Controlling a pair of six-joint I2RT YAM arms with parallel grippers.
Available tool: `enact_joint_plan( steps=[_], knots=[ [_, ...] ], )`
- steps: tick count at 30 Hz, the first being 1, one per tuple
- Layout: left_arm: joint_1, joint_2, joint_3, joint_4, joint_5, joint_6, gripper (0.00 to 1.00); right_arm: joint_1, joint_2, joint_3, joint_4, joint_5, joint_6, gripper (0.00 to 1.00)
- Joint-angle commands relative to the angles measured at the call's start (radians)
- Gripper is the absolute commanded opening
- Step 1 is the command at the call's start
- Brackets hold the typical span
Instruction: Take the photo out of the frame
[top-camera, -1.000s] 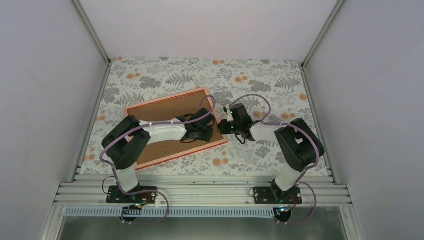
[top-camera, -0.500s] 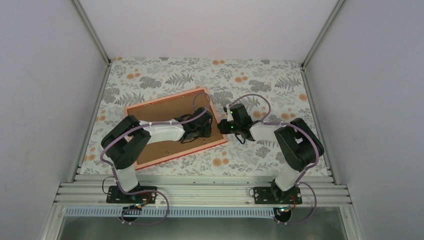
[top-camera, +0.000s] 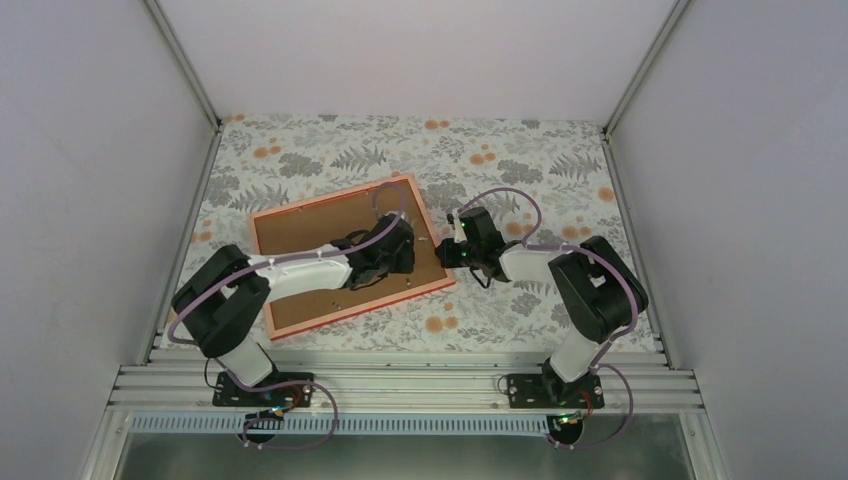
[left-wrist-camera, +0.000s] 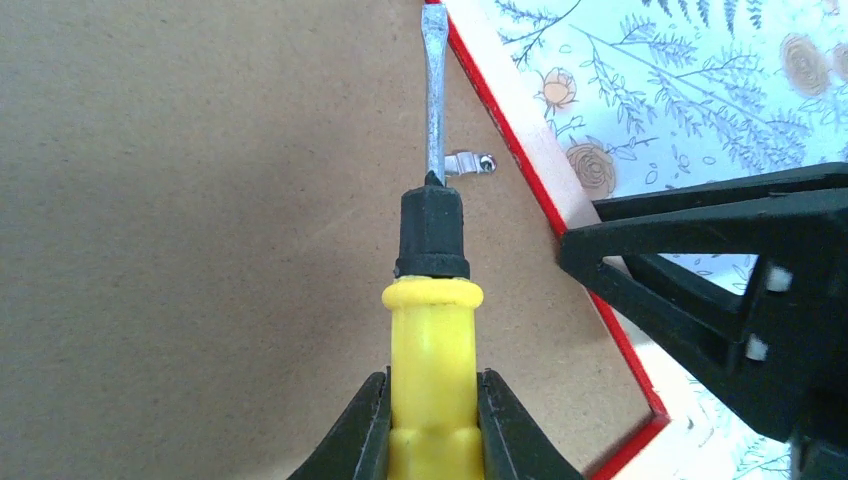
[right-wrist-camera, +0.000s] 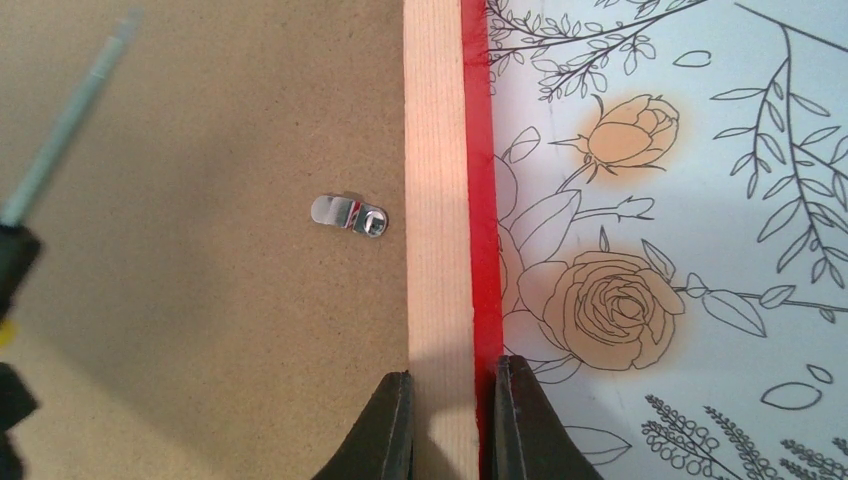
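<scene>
i am seeing the floral tablecloth (top-camera: 520, 150) covering the table, and the frame (top-camera: 305, 232) is lying on it face down, left of centre and skewed, with its brown back facing up. the left arm is reaching across that back, while the right arm is coming in from the other side to the frame's right-hand edge. the left gripper (left-wrist-camera: 432, 400) is clenching the yellow handle of a screwdriver (left-wrist-camera: 432, 330), its jaws parted only by the handle's width. the blade is pointing along the board near the red rim, and i cannot tell whether its tip is touching. the right gripper (right-wrist-camera: 447, 400) is pinching the frame's pale wooden rim, its jaws nearly together. a small metal clip (right-wrist-camera: 350, 214) is sitting on the board just beside that rim.
</scene>
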Motion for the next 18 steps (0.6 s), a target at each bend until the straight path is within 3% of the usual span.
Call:
enact_joint_plan(
  steps=[1,18],
  knots=[
    [0.012,-0.062,-0.028,-0.008,-0.034,-0.001,0.02,0.011,0.029,-0.013,-0.079,0.050,0.016,0.04],
    [0.123,-0.302,-0.189,-0.025,-0.031,0.012,0.02,-0.074,-0.063,-0.023,-0.155,0.228,0.127,0.04]
  ],
)
